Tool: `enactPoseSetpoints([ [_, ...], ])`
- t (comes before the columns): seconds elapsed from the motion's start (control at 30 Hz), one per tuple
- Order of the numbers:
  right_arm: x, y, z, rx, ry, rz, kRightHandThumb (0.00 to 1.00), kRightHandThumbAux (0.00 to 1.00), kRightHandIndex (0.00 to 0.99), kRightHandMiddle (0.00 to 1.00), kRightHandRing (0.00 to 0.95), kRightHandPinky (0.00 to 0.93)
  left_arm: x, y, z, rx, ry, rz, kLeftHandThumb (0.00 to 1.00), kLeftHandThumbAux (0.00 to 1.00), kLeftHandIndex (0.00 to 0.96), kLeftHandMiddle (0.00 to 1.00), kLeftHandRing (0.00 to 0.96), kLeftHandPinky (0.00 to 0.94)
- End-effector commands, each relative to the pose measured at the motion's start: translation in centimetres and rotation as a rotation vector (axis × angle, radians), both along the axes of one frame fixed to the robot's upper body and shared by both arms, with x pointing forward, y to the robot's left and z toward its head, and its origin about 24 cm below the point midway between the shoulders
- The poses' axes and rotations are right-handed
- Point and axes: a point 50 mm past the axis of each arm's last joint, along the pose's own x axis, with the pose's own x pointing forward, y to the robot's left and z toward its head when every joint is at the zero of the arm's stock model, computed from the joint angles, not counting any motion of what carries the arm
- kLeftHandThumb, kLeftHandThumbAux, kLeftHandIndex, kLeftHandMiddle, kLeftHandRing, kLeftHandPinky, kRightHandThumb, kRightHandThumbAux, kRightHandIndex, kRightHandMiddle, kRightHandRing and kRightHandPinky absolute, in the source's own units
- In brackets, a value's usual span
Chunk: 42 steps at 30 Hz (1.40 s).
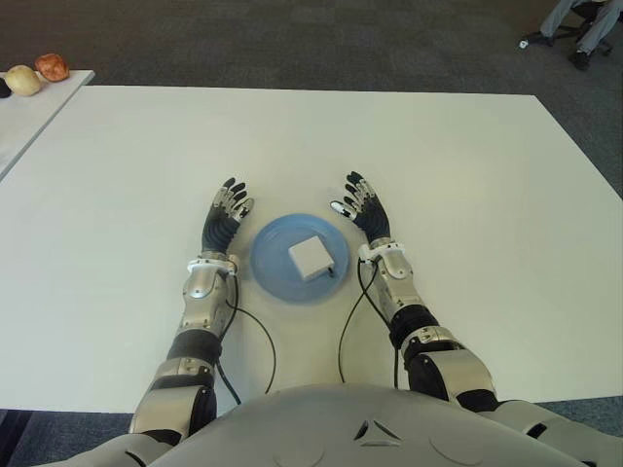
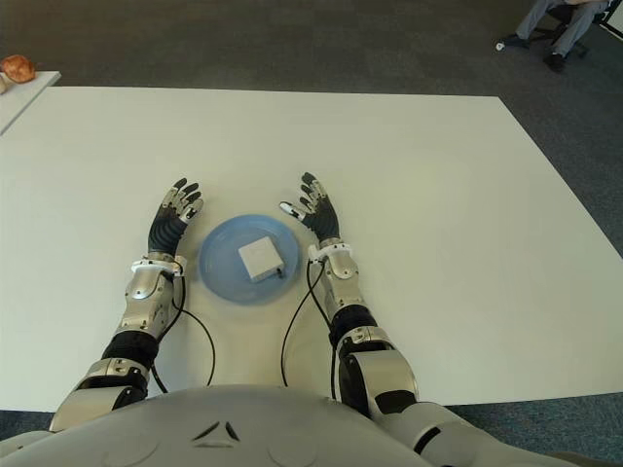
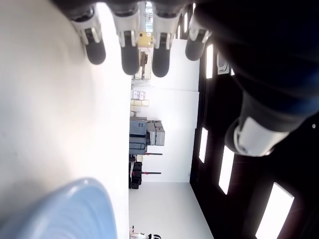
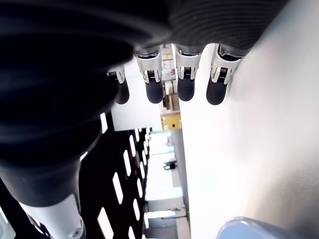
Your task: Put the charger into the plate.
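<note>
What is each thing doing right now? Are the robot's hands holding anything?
charger: lying in the plate, nobody holding it.
plate: flat on the white table, between the two hands.
left hand: open, fingers spread, empty, left of the plate.
right hand: open, fingers spread, empty, right of the plate.

A seated person (image 1: 584, 24) is being cropped at the far corner; two small objects (image 1: 37, 73) on a side table are staying unidentifiable.

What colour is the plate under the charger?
Light blue round plate, holding the white square charger; clearest in the left eye view.
</note>
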Motion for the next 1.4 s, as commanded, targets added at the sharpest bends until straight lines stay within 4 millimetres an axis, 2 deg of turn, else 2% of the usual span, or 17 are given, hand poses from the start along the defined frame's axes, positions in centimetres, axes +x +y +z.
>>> enactPoseSetpoints([
  [0.03,-0.39,0.1,-0.52,-0.009,0.018,-0.006,0.084,0.755,0.064,0.051,0.036,0.046,-2.57,0.45,-3.04,-0.029,0.173,0.015,0.0,0.583,0.004,0.146,0.135,0.12],
  [0.5,-0.49,0.31,-0.79,-0.03,0.042,-0.028,0.066,0.741,0.046,0.037,0.028,0.037,-2.63,0.91,-3.12,-0.024,0.181,0.041,0.0,0.591,0.002,0.143,0.129,0.112],
  [0.63,-0.43,0.32,-0.85,-0.032,0.05,-0.041,0.032,0.726,0.042,0.032,0.021,0.021,-2.61,1.03,-3.14,-0.02,0.186,0.059,0.0,0.603,0.0,0.134,0.125,0.114],
  [1.1,-0.24,-0.07,-0.77,-0.06,0.055,-0.162,0.0,0.574,0.0,0.0,0.0,0.0,-2.49,1.18,-3.14,-0.02,0.186,0.079,0.0,0.612,0.0,0.119,0.116,0.124],
  [1.4,-0.31,-0.31,-1.03,-0.075,0.074,-0.191,0.0,0.524,0.0,0.0,0.0,0.0,-2.52,1.05,-3.12,-0.016,0.184,0.087,0.0,0.602,0.0,0.116,0.114,0.123],
])
